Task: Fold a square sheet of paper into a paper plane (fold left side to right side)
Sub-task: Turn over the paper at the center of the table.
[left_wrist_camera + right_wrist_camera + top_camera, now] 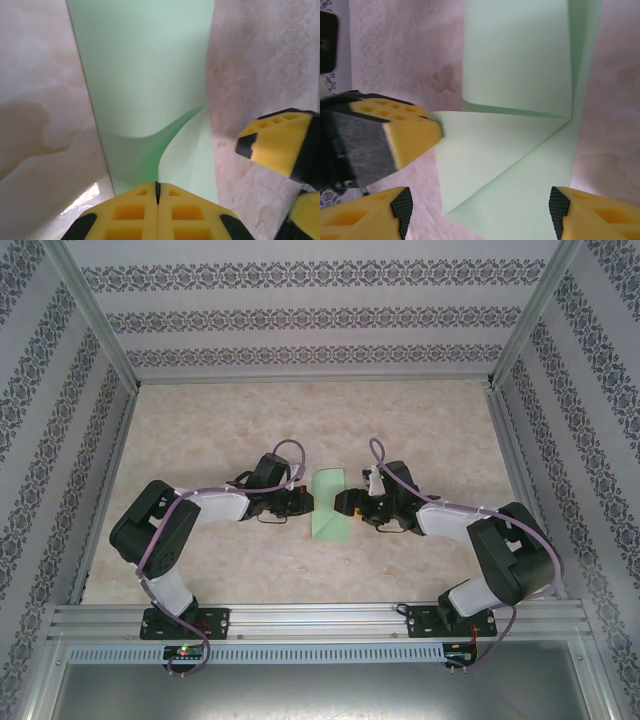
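Left gripper (157, 205) closest to lens: yellow fingers pressed flat together, nipping the corner of a flap raised off the square sheet of paper (145, 75), flap curling up from the layer beneath. Sheet lies part-folded as a narrow strip at the middle of the table (260, 570), well clear of every edge, between the two grippers. Right gripper (479, 212) spread wide above the sheet, holding nothing, one finger either side of the folded triangle.

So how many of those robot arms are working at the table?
2. The left arm is bolted at the near-left edge and the right arm at the near-right. Both bend inward toward the green sheet of paper in the middle of the table.
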`<state>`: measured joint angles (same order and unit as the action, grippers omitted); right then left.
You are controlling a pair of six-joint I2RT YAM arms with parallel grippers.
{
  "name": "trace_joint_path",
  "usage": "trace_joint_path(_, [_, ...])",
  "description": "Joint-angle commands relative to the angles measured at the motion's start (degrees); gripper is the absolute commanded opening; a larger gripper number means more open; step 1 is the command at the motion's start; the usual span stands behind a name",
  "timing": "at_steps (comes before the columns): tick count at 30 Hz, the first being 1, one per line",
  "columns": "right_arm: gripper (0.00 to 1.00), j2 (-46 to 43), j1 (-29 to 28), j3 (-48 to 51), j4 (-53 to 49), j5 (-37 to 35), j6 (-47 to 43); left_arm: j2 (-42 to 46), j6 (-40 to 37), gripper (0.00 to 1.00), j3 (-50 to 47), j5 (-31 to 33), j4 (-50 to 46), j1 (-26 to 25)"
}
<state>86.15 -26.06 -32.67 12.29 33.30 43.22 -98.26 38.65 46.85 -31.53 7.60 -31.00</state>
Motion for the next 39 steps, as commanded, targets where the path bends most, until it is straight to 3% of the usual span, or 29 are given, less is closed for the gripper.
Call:
trace_joint_path(1, [0.72,1.6,-0.9,-1.8,1.1,0.2,0.1,2.4,-1.8,0.06,-0.7,1.6,-1.7,0.0])
trace_joint_path(13, [0.71,3.6,-1.3,-2.3,2.1,-0.2,1.5,4.1,-1.3,0.06,-2.0,1.9,-0.6,0.0])
trace_joint_path(19, [0.72,4.5,-1.2,-1.2,7.4,2.6,2.6,5.6,-1.0,0.06,-3.3,1.8,0.2,0.0])
trace_joint_path(25, [0.65,7.0,-2.2,-3.3,10.5,4.4,3.6,5.3,-1.0,0.06,-3.5,1.7,0.5,0.0])
trace_joint_path(30, [0.53,8.8,-2.9,-4.2,11.3,5.0,4.1,5.4,-0.6,0.09,-3.7,1.9,0.7,0.0])
trace_joint_path(33, [0.44,8.8,-2.9,-4.1,10.7,4.8,3.5,6.0,-0.5,0.18,-3.8,2.7,0.4,0.0])
trace_joint_path(39, [0.13,9.2,-2.9,-5.0,9.1,4.4,1.8,10.0,-0.3,0.35,-3.5,4.5,-1.9,0.2])
